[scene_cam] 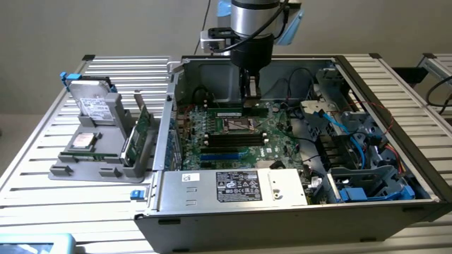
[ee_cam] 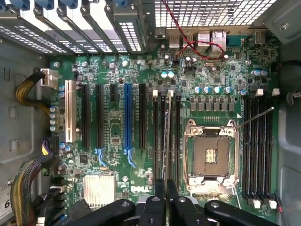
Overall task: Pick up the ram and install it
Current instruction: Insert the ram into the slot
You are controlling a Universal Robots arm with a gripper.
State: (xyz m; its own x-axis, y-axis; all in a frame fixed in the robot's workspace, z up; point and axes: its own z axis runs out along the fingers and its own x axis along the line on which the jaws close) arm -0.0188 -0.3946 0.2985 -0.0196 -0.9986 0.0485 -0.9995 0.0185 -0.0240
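The claw (scene_cam: 251, 97) was closed on the ram (scene_cam: 236, 112), pinching the thin stick by its upper edge inside the open computer case (scene_cam: 282, 225), over the motherboard (scene_cam: 201, 143). In the wrist view the ram (ee_cam: 166, 136) appeared edge-on as a pale sliver running out from between the tips of the claw (ee_cam: 165, 190). It lay along the black memory slots (ee_cam: 157, 141) just beside the CPU socket (ee_cam: 210, 153). Whether its lower edge was already touching a slot could not be told. The chief risk, as I judged it, was misalignment. The sliver looked slightly slanted against the slot lines, and a stick pressed down askew or between two slots could jam, damage its contact edge or flex the board. A narrow grip on so long a stick could also let it pivot under pressure, so that one end seated while the other rode up. The socket's exposed contact field and thin wire lever lay close enough to be struck by a sideways slip. The ram was a flat, rigid green board with a white label. The slots were long, narrow plastic channels with pale latches at their ends. The motherboard was matte green and studded with round capacitors. The case was bare sheet metal, standing on a ribbed aluminium counter (scene_cam: 42, 159).
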